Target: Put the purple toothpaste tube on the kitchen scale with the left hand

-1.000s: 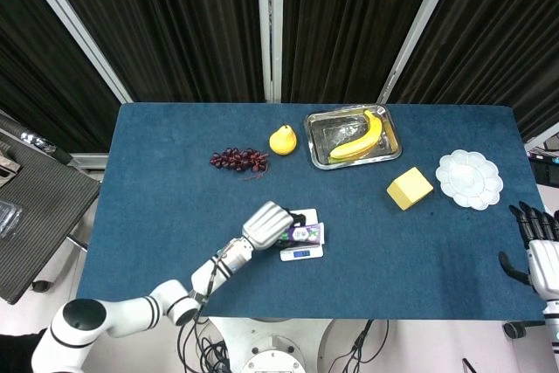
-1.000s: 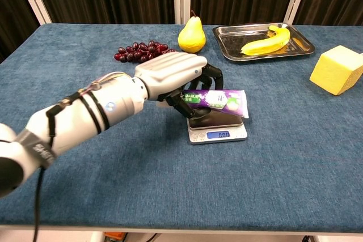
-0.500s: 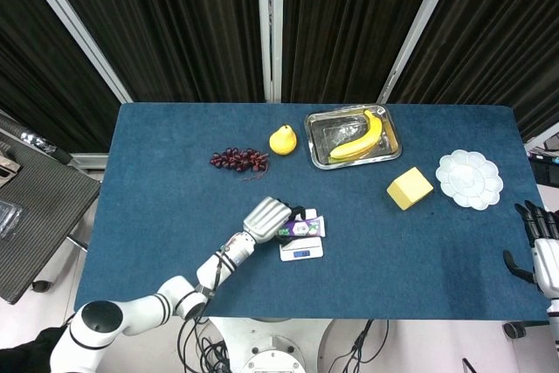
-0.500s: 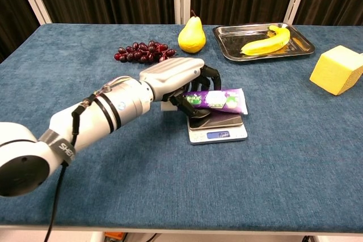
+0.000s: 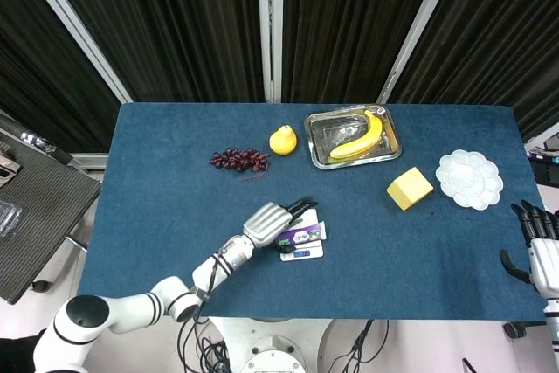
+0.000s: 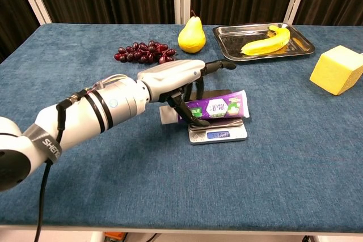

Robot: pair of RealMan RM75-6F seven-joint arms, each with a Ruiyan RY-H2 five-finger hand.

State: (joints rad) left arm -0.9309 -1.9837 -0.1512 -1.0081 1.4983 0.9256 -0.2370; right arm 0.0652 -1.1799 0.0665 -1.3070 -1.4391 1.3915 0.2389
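Fingers have opened up since a second ago, letting go of the tube.
The white left hand is hovering, spread, over the purple toothpaste tube, which is lying flat on the small silver kitchen scale.

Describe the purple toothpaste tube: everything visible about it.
The purple toothpaste tube is a soft-looking tube, purple with white and green label patches and a flat crimped end pointing toward the robot's right. It lies on its side across the small kitchen scale, overhanging the platform. The left robot hand has its fingers spread; the lower ones are at the tube's cap end, though contact is unclear.
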